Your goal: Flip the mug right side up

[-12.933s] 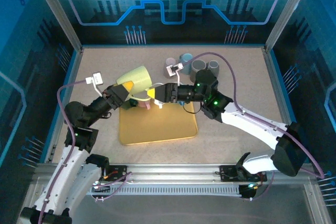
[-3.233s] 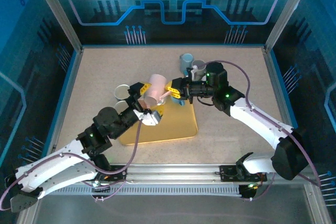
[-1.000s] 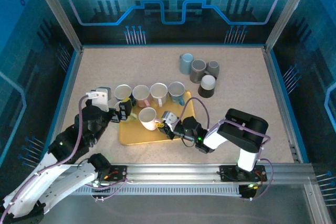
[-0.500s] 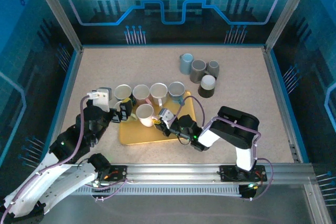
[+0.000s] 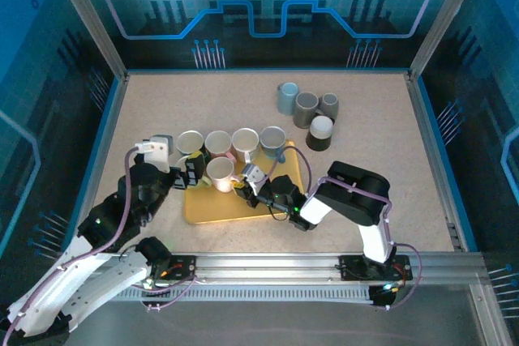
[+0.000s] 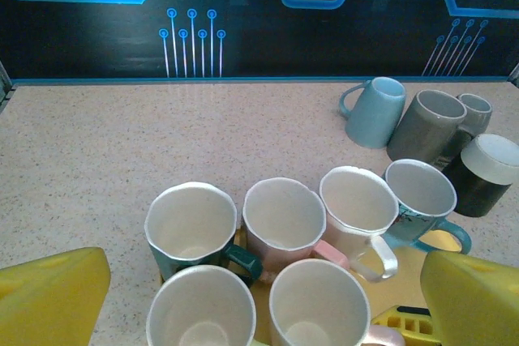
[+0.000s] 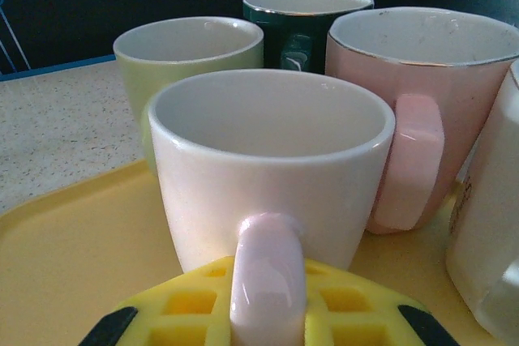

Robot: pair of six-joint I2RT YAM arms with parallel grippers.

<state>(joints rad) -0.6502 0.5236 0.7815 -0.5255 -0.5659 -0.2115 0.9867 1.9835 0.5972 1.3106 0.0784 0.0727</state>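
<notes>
The mug (image 5: 219,173) is white with a pink handle. It stands upright, mouth up, on the yellow tray (image 5: 217,205), just in front of a row of upright mugs. My right gripper (image 5: 246,181) is shut on its handle (image 7: 268,277), with the mug's body (image 7: 263,172) straight ahead of the yellow fingers (image 7: 340,305). My left gripper (image 5: 193,170) hovers open at the tray's left edge, above the mugs. Its yellow fingers (image 6: 50,297) stand wide apart with nothing between them. From there the mug (image 6: 316,309) shows at the bottom, with the right finger (image 6: 399,323) beside it.
Behind the mug stand a dark green mug (image 6: 192,223), a pink one (image 6: 284,218), a white one (image 6: 354,200) and a blue-patterned one (image 6: 420,190). A pale green mug (image 7: 188,48) stands to its left. Several more mugs (image 5: 306,109) cluster at the back right.
My right gripper has slid the upright mug up and to the left across the tray, closer to the row of mugs. The left arm has barely moved in the last second.
</notes>
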